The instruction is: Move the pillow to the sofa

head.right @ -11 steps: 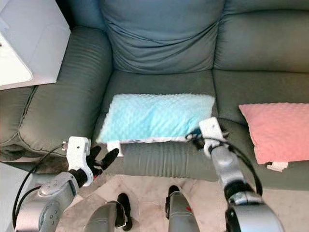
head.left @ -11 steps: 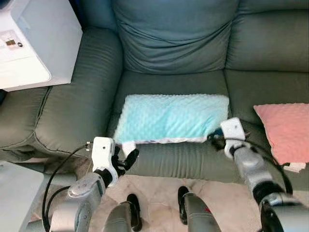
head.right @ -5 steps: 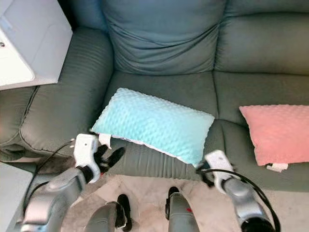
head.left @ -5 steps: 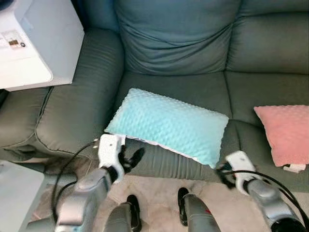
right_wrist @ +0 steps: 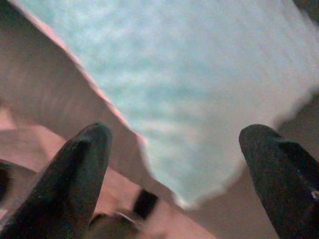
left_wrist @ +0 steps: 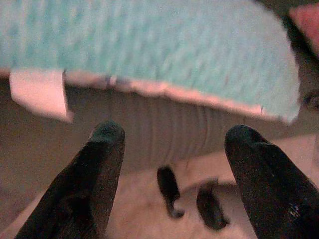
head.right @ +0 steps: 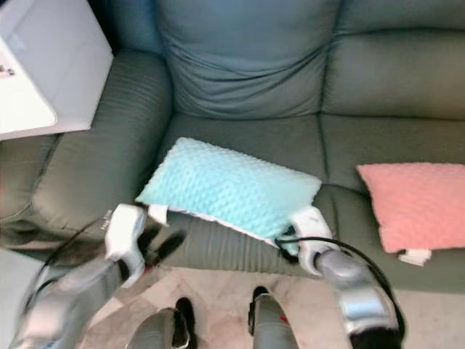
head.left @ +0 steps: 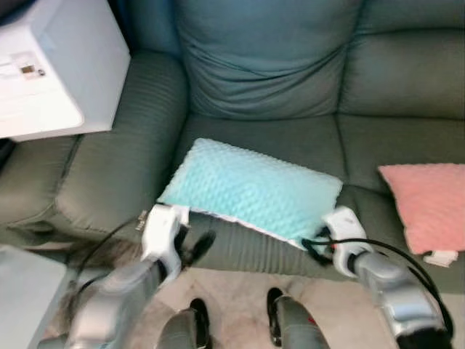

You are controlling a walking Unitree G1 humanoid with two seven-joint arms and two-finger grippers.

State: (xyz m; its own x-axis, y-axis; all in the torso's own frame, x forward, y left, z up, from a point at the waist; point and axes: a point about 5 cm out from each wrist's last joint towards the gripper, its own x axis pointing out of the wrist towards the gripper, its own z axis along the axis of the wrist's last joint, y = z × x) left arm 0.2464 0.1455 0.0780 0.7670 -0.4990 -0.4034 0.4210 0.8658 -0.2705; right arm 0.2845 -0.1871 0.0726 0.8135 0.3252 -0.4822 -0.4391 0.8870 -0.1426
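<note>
A light blue dotted pillow [head.left: 251, 187] lies askew on the seat of the grey-green sofa [head.left: 120, 171], its front right corner hanging over the seat's front edge. My left gripper [head.left: 195, 247] hovers open just below the pillow's front left corner, apart from it. In the left wrist view the pillow [left_wrist: 149, 45] and its white tag [left_wrist: 39, 92] sit beyond the spread fingers [left_wrist: 104, 149]. My right gripper [head.left: 315, 245] is open at the front right corner. The right wrist view has that corner [right_wrist: 199, 99] between the parted fingers [right_wrist: 87, 154], which do not close on it.
A pink pillow [head.left: 427, 203] rests on the seat to the right. A white appliance [head.left: 51, 69] stands over the left armrest. My feet [head.left: 196, 320] stand on a beige floor close to the sofa's front.
The pillow went from lying straight along the seat's front edge to lying askew. My right gripper drew away from the pillow, then moved back to the front right corner. The left arm is blurred.
</note>
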